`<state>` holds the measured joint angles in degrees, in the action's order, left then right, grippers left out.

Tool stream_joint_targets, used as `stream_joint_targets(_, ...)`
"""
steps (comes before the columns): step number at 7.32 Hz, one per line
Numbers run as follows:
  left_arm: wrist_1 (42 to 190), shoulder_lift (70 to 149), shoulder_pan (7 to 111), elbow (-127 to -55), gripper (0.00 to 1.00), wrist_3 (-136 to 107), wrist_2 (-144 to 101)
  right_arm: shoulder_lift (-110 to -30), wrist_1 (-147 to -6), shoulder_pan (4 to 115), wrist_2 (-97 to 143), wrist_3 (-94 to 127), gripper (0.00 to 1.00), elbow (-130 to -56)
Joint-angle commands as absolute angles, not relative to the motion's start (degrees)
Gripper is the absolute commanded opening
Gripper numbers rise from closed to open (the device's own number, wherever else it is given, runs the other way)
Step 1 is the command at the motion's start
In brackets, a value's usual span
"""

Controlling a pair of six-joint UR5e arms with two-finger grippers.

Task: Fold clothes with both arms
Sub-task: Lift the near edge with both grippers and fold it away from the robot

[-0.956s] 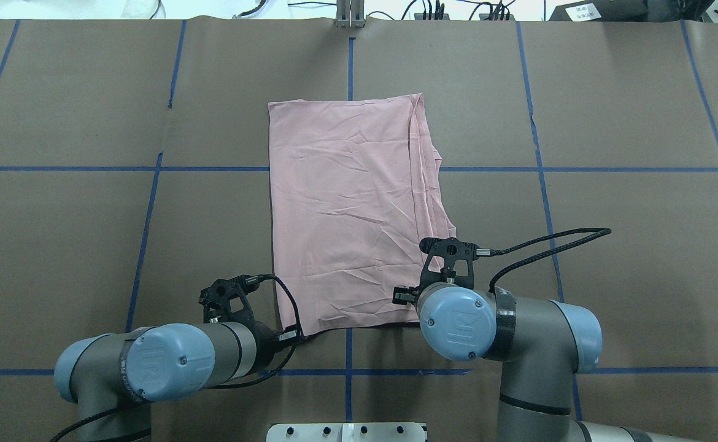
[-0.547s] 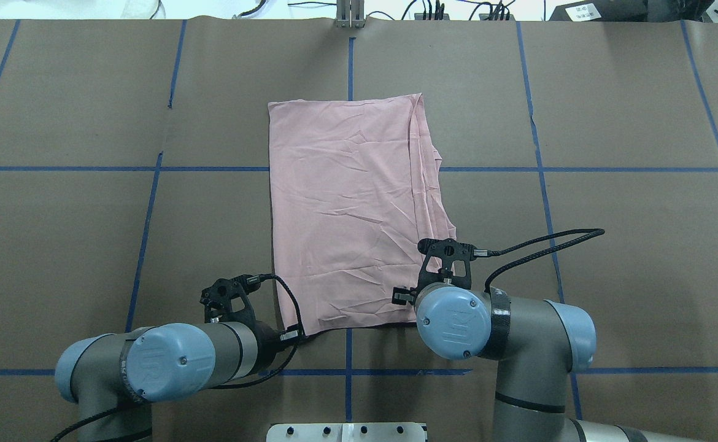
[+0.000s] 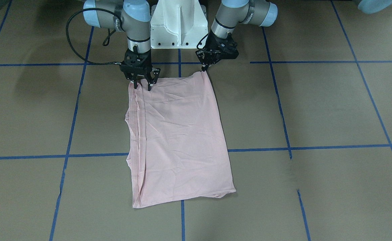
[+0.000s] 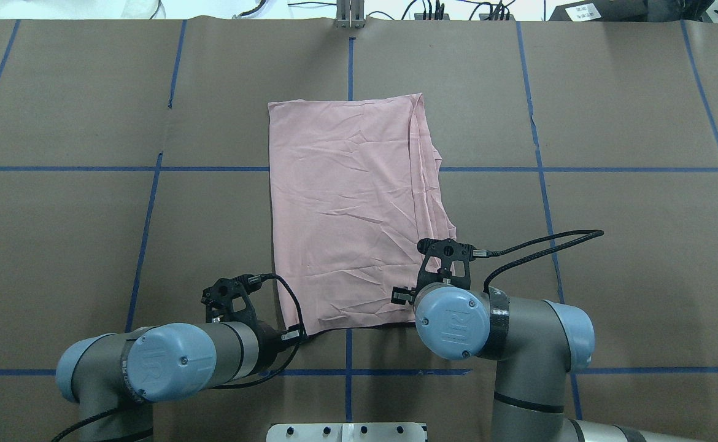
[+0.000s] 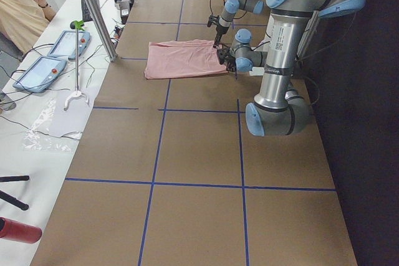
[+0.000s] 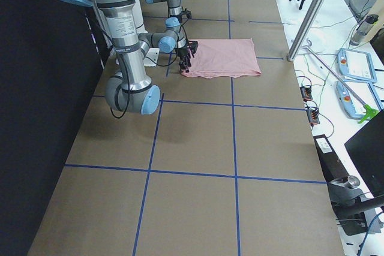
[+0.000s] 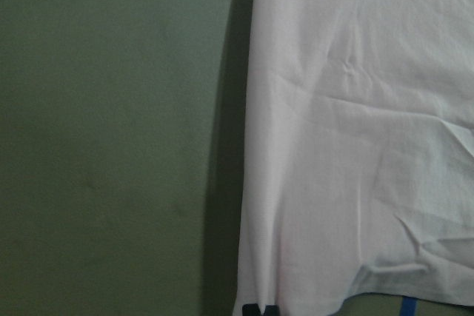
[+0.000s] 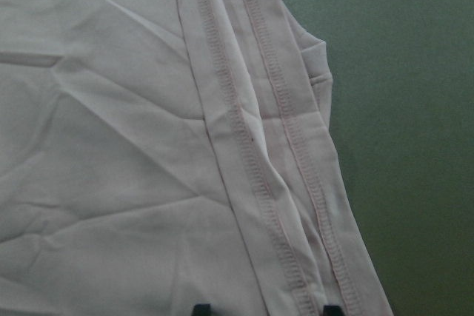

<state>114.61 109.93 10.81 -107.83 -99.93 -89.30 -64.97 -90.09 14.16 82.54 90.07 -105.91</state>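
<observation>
Flat on the worktop (image 4: 610,123), centre of the overhead frame: T-shirt (image 4: 347,215), folded into a strip, long axis top to bottom. At its lower edge, one hand per corner, equally near. Left hand (image 3: 203,69): fingertips together, seemingly pinching the corner. Right hand (image 3: 142,87): part open, straddling the hemmed edge, gripping nothing. Likely next: closing, then lifting both corners toward the top.

A pink shirt (image 4: 347,209), folded to a tall rectangle with layered edges along its right side, lies flat on the brown table (image 4: 629,110), which is crossed by blue tape lines (image 4: 89,169). The left arm (image 4: 169,362) reaches in from the lower left, its wrist end at the shirt's near left corner. The right arm (image 4: 518,334) hides the near right corner; its black cable (image 4: 549,238) loops rightward.
</observation>
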Motion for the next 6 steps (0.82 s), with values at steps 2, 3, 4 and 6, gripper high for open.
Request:
stream_joint_targets(2, 114.61, 109.86, 10.81, -108.02, 0.0, -99.93, -89.3, -65.04, -90.09, 13.98, 82.53, 90.18, 0.59, -105.56)
stream_joint_targets(3, 114.61, 109.86, 10.81, -108.1, 0.0, -99.93, -89.3, -65.04, -90.09, 13.97, 82.53, 90.18, 0.59, -105.47)
stream_joint_targets(4, 114.61, 109.86, 10.9, -108.02, 0.0, -99.93, -89.3, -65.04, -90.09, 13.89, 82.53, 90.26, 0.59, -105.47)
stream_joint_targets(6, 114.61, 109.86, 10.99, -108.19, 0.0, -99.93, -89.3, -65.04, -90.09, 13.62, 82.53, 90.18, 0.53, -105.47)
